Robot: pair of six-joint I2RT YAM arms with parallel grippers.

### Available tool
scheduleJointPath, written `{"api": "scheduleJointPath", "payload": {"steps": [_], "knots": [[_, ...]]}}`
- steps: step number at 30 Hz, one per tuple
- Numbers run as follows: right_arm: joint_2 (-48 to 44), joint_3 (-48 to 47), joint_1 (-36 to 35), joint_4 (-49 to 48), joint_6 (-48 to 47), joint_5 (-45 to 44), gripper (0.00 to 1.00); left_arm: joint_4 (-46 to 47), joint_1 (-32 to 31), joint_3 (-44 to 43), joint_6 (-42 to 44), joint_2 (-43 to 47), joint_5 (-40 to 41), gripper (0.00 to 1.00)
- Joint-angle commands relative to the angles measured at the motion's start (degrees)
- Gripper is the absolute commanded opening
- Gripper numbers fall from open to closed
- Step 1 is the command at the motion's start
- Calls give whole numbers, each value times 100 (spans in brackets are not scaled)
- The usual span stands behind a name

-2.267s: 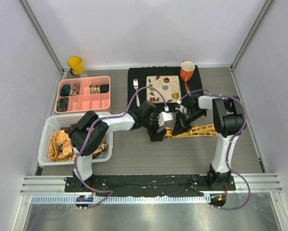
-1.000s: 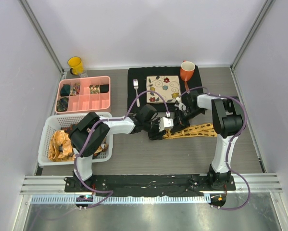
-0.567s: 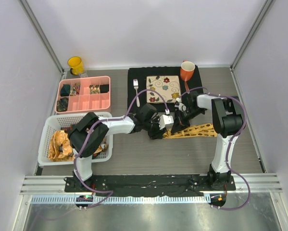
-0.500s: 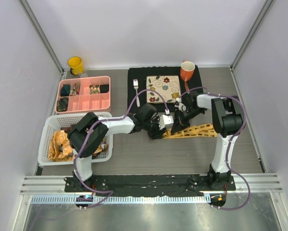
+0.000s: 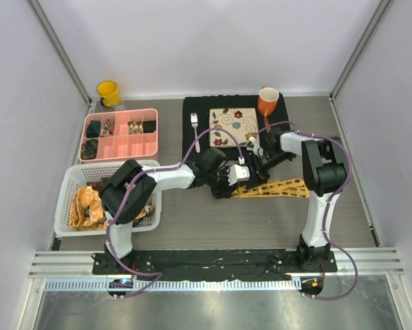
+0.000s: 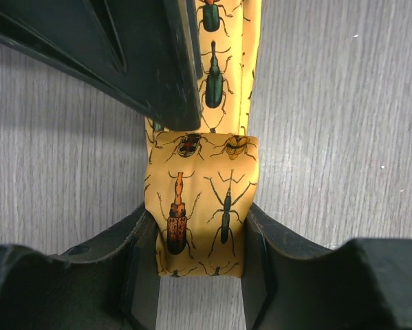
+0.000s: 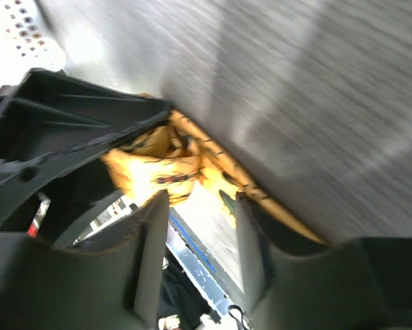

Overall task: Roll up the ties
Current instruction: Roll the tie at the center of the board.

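Note:
A mustard-yellow tie (image 5: pixel 274 187) printed with insects lies across the table's middle, its free length running right. My left gripper (image 5: pixel 233 181) is shut on the tie's folded left end (image 6: pixel 202 206), which sits flat between the jaws just above the wood. My right gripper (image 5: pixel 258 167) is close beside it on the far right side, open, with the folded tie end (image 7: pixel 157 168) just past its fingertips and nothing between them. Its black finger (image 6: pixel 144 55) fills the top of the left wrist view. More orange ties (image 5: pixel 85 206) are piled in the white basket.
A white basket (image 5: pixel 68 180) stands at the left, with a pink compartment tray (image 5: pixel 122 146) holding rolled items behind it. A yellow cup (image 5: pixel 108 93) is far left. A black mat (image 5: pixel 192 110) carries a floral plate (image 5: pixel 232 126), a fork (image 5: pixel 195 130) and an orange mug (image 5: pixel 267 102).
My right gripper has shifted slightly back and left towards the mat. My left gripper has turned a little with the tie's end in it. The tie's free length lies a little lower.

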State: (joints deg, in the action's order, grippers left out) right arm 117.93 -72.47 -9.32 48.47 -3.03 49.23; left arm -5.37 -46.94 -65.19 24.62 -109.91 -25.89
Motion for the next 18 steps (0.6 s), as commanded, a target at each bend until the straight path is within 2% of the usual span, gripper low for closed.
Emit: {"api": "scheduleJointPath", "payload": {"steps": [1,7,13,14,16,18], "knots": [[-568,-163,-17,84,21,578,53,-668,71,15,174,-250,550,29],[-517,-75,-385,-56,276,763,53,-668,53,-29,192,-294,515,32],[-201,-66,-518,-478,461,359,50,-676,53,-47,148,-294,506,36],[-61,-92,-518,-531,461,281,45,-685,53,-38,139,-286,489,36],[89,-154,-501,-540,339,35,26,-702,53,-38,139,-277,471,38],[238,-154,-439,-531,338,-132,1,-711,62,-47,113,-251,453,39]]}}
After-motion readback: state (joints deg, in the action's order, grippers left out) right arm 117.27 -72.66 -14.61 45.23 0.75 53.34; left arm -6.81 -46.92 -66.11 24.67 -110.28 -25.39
